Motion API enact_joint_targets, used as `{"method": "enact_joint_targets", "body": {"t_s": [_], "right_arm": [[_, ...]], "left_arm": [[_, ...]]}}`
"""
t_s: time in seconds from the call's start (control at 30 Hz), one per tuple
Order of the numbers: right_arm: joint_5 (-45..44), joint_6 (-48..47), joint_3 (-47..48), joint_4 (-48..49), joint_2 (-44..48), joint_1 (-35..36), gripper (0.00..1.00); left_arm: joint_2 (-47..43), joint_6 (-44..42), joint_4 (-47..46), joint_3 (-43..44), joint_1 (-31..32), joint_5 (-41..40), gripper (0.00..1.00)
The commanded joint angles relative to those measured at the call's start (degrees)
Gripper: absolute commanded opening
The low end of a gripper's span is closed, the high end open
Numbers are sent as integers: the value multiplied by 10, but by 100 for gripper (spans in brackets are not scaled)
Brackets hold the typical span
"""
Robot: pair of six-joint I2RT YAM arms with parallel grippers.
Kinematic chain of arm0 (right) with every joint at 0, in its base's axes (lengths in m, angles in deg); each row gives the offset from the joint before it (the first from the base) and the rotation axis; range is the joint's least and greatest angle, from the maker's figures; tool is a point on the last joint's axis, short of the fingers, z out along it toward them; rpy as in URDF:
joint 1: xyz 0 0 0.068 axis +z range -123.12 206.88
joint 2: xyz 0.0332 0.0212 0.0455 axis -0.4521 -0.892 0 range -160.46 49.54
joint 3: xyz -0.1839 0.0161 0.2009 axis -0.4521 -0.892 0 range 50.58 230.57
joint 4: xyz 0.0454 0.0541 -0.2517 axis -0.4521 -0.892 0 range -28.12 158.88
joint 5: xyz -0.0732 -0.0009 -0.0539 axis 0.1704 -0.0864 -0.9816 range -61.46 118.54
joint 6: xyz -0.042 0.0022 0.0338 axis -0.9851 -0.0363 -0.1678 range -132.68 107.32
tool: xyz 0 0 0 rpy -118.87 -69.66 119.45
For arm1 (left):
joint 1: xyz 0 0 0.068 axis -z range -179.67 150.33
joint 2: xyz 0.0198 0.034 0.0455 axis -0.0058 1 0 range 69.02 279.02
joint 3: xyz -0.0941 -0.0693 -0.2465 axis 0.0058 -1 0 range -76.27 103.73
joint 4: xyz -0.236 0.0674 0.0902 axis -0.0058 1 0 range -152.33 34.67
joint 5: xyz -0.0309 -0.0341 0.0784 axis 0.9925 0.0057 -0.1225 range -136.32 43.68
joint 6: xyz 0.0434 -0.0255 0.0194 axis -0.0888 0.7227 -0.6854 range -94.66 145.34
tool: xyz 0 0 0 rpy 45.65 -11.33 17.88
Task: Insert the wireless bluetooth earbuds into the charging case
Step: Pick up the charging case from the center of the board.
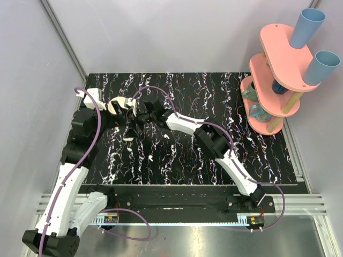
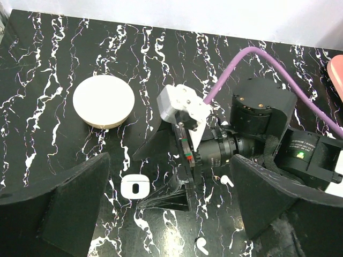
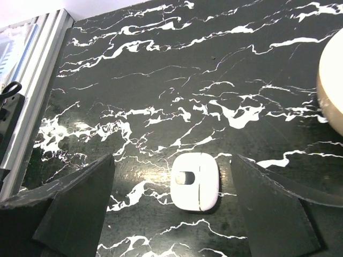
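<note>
top external: the left arm [image 1: 69, 176] rises along the left edge of the black marbled mat [image 1: 214, 96]. the right arm [image 1: 214, 142] reaches diagonally from the near right toward the far left. where the two meet, a cream round puck lies on the mat near the far left corner, partly covered by white hardware. the small white charging case lies on the mat a little nearer. at the far right a pink tiered stand [image 1: 273, 80] carries blue cups [image 1: 307, 27].

left wrist: the left gripper [image 2: 170, 158] is released, its two black fingers spread out to the lower corners with nothing clasped between them, hanging above the mat. the round puck [image 2: 103, 100] sits flat on the mat at upper left, showing as one plain disc, touched by nothing. the right gripper [image 2: 137, 182] comes in from the right, its fingers standing either side of the charging case. two earbuds lie loose on the mat: one [image 2: 226, 180] beside the right gripper's body, the other [image 2: 202, 246] at the bottom edge of the view. both are well apart from the charging case.

right wrist: the right gripper [image 3: 172, 158] is also released, jaws wide. the charging case, a glossy rounded square with a dark oval window and a seam, lies on the mat between the fingers with a gap on each side, gripped by neither. the cream rim of the round puck [image 3: 333, 91] shows at the right edge, apart from the charging case.
</note>
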Motion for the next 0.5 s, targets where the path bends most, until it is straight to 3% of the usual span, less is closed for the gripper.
{"method": "enact_joint_targets", "body": {"t_s": [0.0, 0.47], "right_arm": [[-3, 26, 33, -19, -24, 11, 96], [-60, -67, -2, -57, -32, 22, 92]], "left_arm": [[-10, -4, -27, -3, -3, -3, 99], [-14, -6, -32, -20, -3, -6, 99]]}}
